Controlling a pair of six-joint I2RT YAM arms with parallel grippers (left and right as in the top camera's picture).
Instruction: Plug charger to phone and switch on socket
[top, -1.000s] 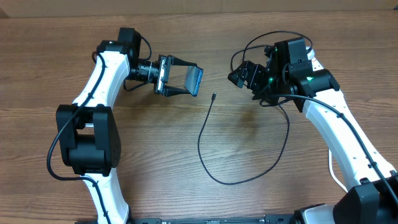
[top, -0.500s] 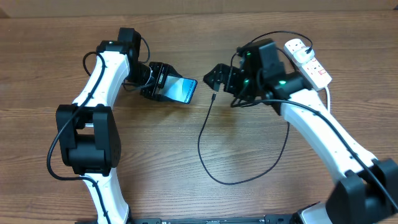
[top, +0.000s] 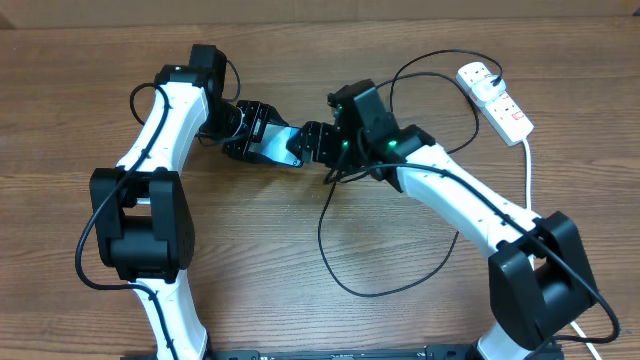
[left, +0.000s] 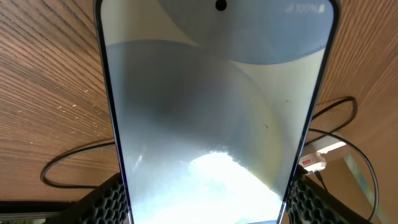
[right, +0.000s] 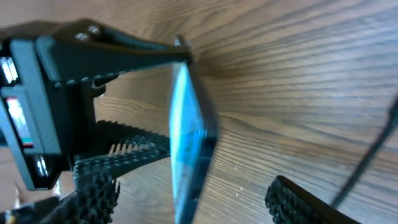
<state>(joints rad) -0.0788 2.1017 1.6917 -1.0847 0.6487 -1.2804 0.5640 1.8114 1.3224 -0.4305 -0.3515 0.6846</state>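
Left hand (top: 264, 140) pinched the phone (left: 211, 112), long axis aimed right at the spread right hand (top: 313, 141); charger (top: 320, 230) lay beside.

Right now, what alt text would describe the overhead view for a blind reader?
The left gripper holds the phone over a wooden table, with the open right gripper close to its free end. The charger cable loops on the table; the white socket lies at upper right.
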